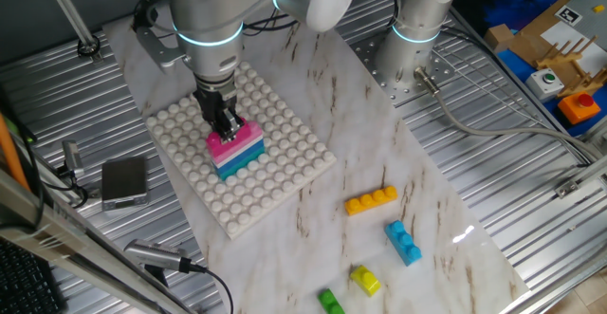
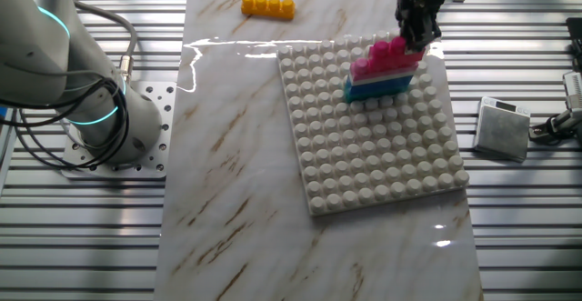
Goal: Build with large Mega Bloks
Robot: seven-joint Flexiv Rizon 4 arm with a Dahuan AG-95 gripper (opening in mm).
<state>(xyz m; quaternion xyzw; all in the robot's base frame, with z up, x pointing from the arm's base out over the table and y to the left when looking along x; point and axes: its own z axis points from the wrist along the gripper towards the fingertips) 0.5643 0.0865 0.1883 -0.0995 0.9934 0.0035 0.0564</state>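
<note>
A stack of Mega Bloks [image 1: 237, 153] stands on the white studded baseplate [image 1: 266, 195], near its middle. From the bottom it is teal, blue, white, light pink and magenta. It also shows in the other fixed view [image 2: 377, 74]. My gripper [image 1: 227, 127] comes straight down on the stack's top, its fingers closed around the magenta brick [image 2: 396, 52]. Loose on the marble sheet lie an orange bar [image 1: 371, 200], a blue brick [image 1: 403, 242], a yellow brick [image 1: 365, 279] and a green brick [image 1: 330, 302].
A small grey box [image 1: 124, 180] lies on the metal table beside the baseplate. The arm's base [image 2: 100, 110] stands at the sheet's edge with cables around it. Cardboard and blue items [image 1: 555, 48] sit at the far right.
</note>
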